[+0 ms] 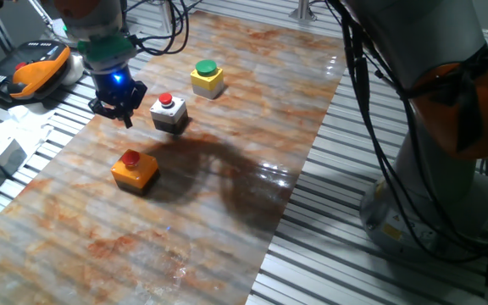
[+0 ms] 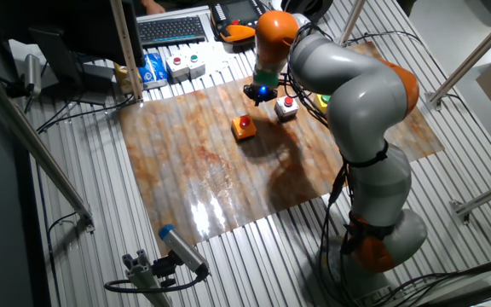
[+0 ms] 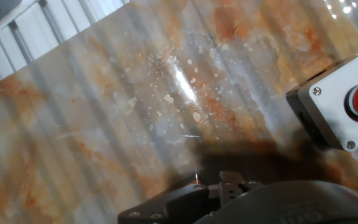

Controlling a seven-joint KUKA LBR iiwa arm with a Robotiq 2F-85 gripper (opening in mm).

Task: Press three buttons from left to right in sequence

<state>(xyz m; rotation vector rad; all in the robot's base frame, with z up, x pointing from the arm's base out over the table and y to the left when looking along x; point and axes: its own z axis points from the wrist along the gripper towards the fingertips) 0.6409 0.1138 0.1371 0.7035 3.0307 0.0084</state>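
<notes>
While the gripper (image 1: 119, 108) hovers above the counter (image 1: 227, 212) just beside the grey box (image 1: 169, 113), and touches none of the three, the step in hand appears to be a transit between buttons. The row runs orange box (image 1: 135, 170), grey box, yellow box (image 1: 207, 78), and which end counts as left cannot be settled from these views. The gripper is fully shut and nothing is seen held; the next move calls for centring over a cap and descending straight.

Dim room; overhead glare streaks the glossy mat (image 1: 227, 212), arm shadow beneath, hand view blurred.
</notes>
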